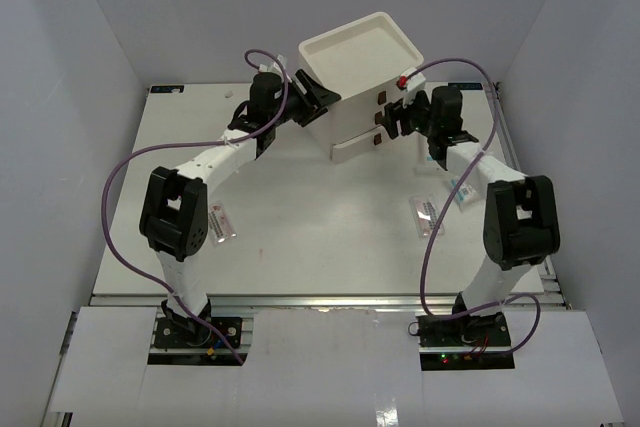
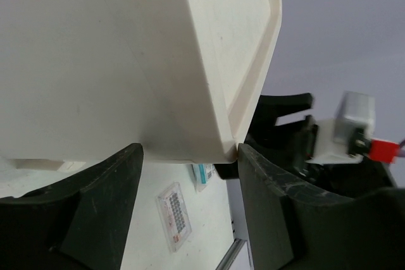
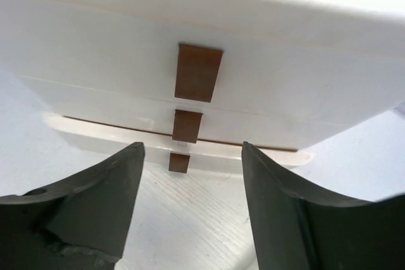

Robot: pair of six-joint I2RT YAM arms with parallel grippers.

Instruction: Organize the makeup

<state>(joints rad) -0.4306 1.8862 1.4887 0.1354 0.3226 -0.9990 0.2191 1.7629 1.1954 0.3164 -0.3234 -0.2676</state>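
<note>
The left hand (image 2: pixel 188 153), spread apart, sat at a corner of the box (image 1: pixel 355 52). The right hand (image 3: pixel 193 151), also spread, faced its brown handles (image 3: pixel 198 73). Sachets (image 1: pixel 427 215) lay on the bench (image 1: pixel 320 207).

I count one white drawer box (image 1: pixel 362 72); three brown handles (image 3: pixel 197 73) on its front, stacked one above another; one pink-printed sachet (image 1: pixel 221 223) at left; a second pink-printed sachet (image 1: pixel 428 215) and two blue-printed sachets (image 1: pixel 460 192) at right; four flat packets in all.
</note>
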